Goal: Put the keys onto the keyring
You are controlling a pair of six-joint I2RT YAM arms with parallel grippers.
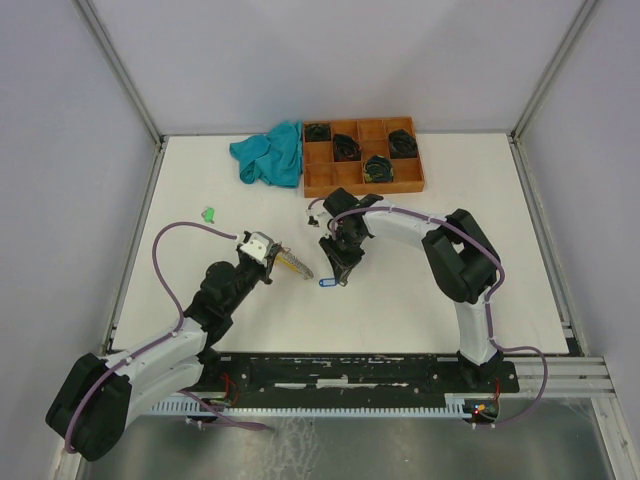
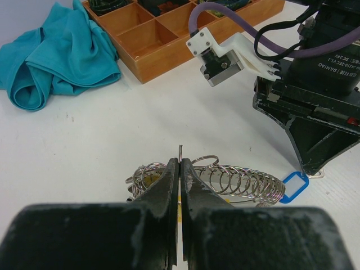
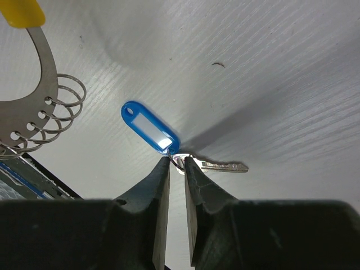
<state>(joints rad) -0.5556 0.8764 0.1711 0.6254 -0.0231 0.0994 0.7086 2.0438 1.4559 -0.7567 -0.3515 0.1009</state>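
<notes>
The keyring (image 2: 236,183) is a silvery metal band carrying a row of small split rings, with a yellow segment (image 3: 22,11). My left gripper (image 2: 180,163) is shut on one of its rings and holds it well above the table; in the top view the gripper (image 1: 277,259) and the keyring (image 1: 296,268) are at centre-left. A key (image 3: 222,166) with a blue tag (image 3: 149,126) lies on the table. My right gripper (image 3: 178,163) has its jaws pinched on the key's head and small ring, also seen from above (image 1: 338,276). A green-tagged key (image 1: 208,214) lies far left.
An orange-brown compartment tray (image 1: 318,180) with black coiled bundles stands at the back. A teal cloth (image 1: 268,153) lies to its left. The two grippers are close together, the right arm's wrist (image 2: 315,112) just beyond the keyring.
</notes>
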